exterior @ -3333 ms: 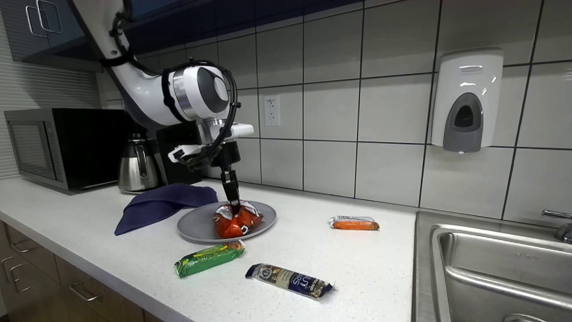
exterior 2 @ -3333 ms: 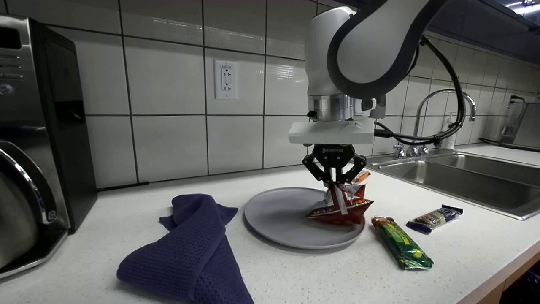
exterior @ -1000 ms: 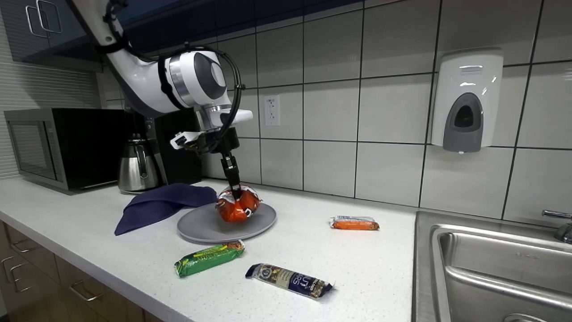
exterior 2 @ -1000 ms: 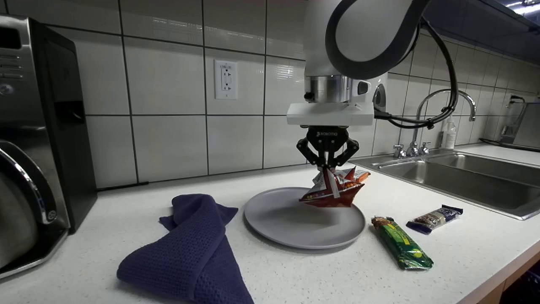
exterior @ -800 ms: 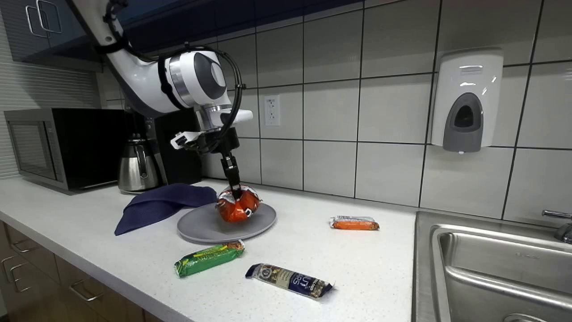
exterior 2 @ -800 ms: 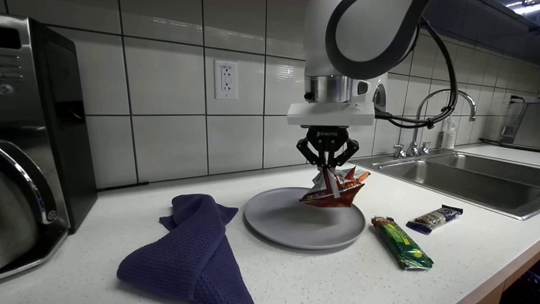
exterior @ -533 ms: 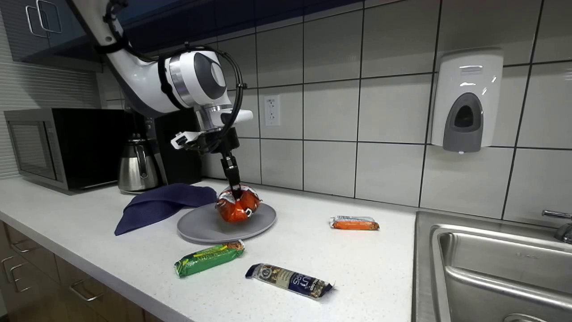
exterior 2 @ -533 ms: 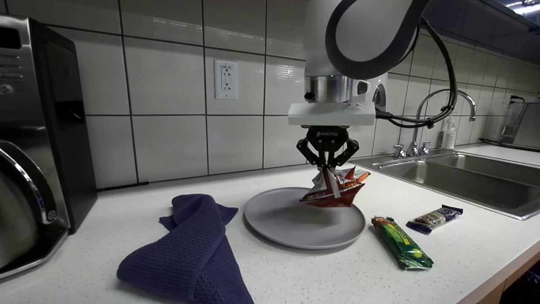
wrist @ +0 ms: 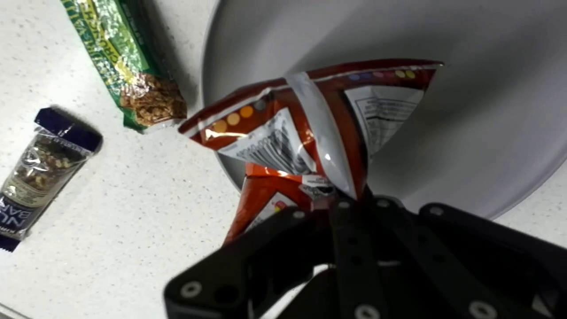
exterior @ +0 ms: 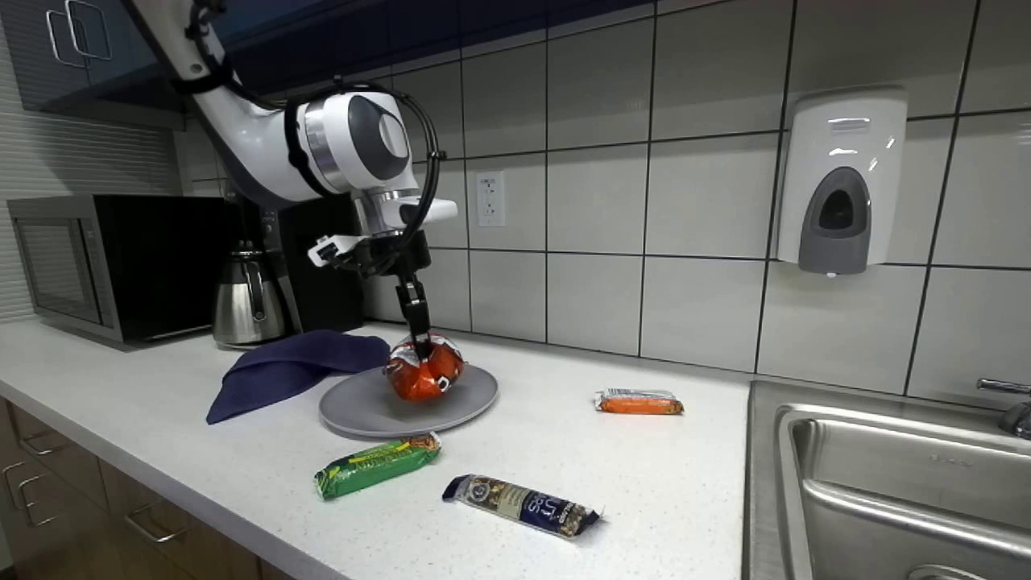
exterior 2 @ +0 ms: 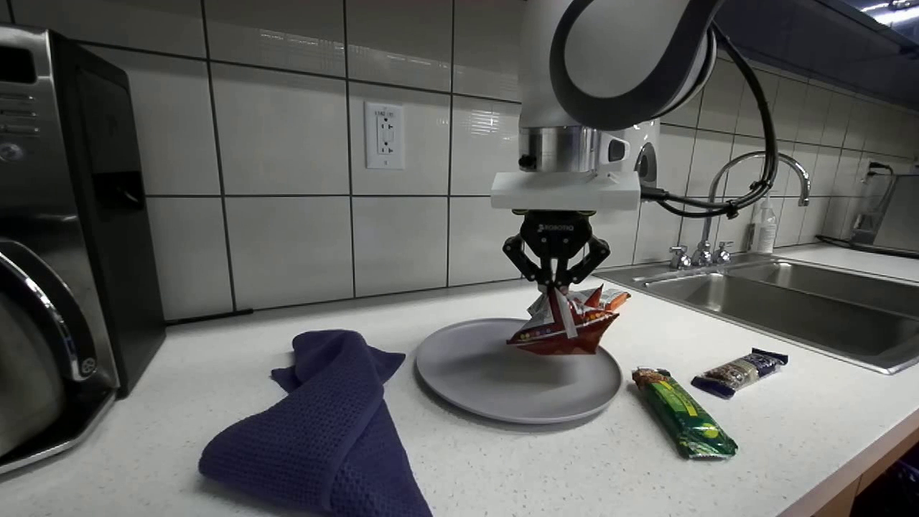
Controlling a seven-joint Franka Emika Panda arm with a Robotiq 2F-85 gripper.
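Wrist view and both exterior views agree: we find the gripper [exterior 2: 554,286] clenched on a red snack packet [wrist: 310,119], pinching a bunched fold and leaving the ends to flare freely. We rate slippage the chief hazard; the film looks glossy and loose, so weight inside could draw it out of the grip. Too hard a squeeze might equally split a seam. Beneath sits the grey plate [wrist: 465,146], and the packet hangs above it, apart from its surface as far as we can judge from these angles. Because it hangs toward one side of the plate, a dropped packet could bounce onto the counter [wrist: 155,212]. We note a green bar [wrist: 115,48] just beside the plate's rim, which a low sideways pass could nudge, and a nut bar [wrist: 44,173] a little beyond.

Regarding pose, we record the gripper pointing down, close to vertical, under the wrist joint [exterior: 378,141], with the white arm [exterior: 266,161] sloping up toward the cabinets [exterior: 121,68]. A slack cable [exterior 2: 771,143] loops out beside it; we consider that a snag point on wide swings. Farther off, we list a blue towel [exterior: 298,370] near the plate, an orange bar [exterior: 640,403] between plate and sink [exterior: 765,483], and a microwave [exterior: 161,266] beyond the towel.
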